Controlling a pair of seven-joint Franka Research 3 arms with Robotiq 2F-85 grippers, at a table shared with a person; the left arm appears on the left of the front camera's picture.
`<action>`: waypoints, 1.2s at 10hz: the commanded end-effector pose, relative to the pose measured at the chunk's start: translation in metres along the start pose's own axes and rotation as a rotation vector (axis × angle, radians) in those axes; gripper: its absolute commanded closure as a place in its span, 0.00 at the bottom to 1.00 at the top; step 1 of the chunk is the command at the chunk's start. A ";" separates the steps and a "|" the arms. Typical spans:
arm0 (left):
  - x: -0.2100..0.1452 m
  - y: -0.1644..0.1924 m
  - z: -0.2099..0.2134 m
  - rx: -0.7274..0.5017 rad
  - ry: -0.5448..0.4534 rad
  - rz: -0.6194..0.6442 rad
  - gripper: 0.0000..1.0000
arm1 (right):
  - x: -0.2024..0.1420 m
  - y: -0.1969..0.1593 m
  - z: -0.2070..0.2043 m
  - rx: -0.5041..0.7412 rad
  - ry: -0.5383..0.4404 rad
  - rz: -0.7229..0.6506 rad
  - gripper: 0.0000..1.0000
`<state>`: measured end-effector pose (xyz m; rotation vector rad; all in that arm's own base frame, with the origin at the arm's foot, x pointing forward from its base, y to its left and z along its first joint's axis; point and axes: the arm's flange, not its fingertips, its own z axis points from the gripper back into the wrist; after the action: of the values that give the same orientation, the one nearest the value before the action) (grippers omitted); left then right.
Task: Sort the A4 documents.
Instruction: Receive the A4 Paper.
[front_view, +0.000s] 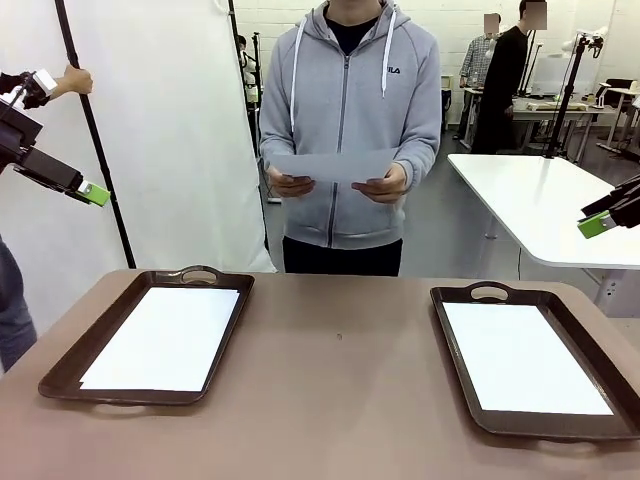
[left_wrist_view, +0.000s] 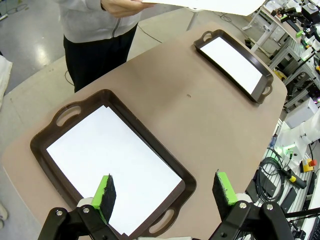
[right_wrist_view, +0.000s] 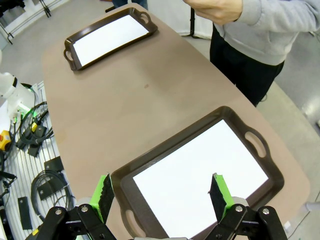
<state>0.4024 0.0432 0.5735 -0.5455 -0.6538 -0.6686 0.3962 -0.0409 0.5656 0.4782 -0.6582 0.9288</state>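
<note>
The A4 documents are in three places. One sheet (front_view: 335, 165) is held flat at belly height by the person standing beyond the far edge of the counter, one hand (front_view: 292, 184) on each side of it. Another sheet (front_view: 165, 338) lies flat in the left tray (front_view: 62, 372) near the counter's left edge, and a third (front_view: 524, 358) lies in the right tray (front_view: 459, 350) near the right edge.

The paper looks thin, very light and limp. It will likely sag or curl if taken by one corner, and crease if squeezed hard. A sheet lying flat on a tray floor offers no raised edge, so the offered sheet is the easier one to take. A pinch on its free near edge, between the person's hands, seems the best hold, since the green pads should grip paper well.

The left end effector (left_wrist_view: 167, 192) hangs high over the left tray, fingers wide apart and holding nothing. The right end effector (right_wrist_view: 162, 192) hangs over the right tray, also spread and empty. The middle of the brown counter (front_view: 340, 400) between the trays is bare.
</note>
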 end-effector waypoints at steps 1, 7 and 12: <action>0.001 0.000 0.001 -0.005 -0.009 -0.003 0.00 | 0.000 0.000 0.000 0.004 -0.004 -0.002 0.00; 0.001 0.000 0.001 -0.005 -0.009 -0.003 0.00 | 0.000 0.000 0.000 0.004 -0.004 -0.002 0.00; 0.001 0.000 0.001 -0.005 -0.009 -0.003 0.00 | 0.000 0.000 0.000 0.004 -0.004 -0.002 0.00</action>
<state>0.4024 0.0432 0.5735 -0.5455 -0.6538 -0.6686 0.3962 -0.0409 0.5656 0.4782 -0.6582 0.9288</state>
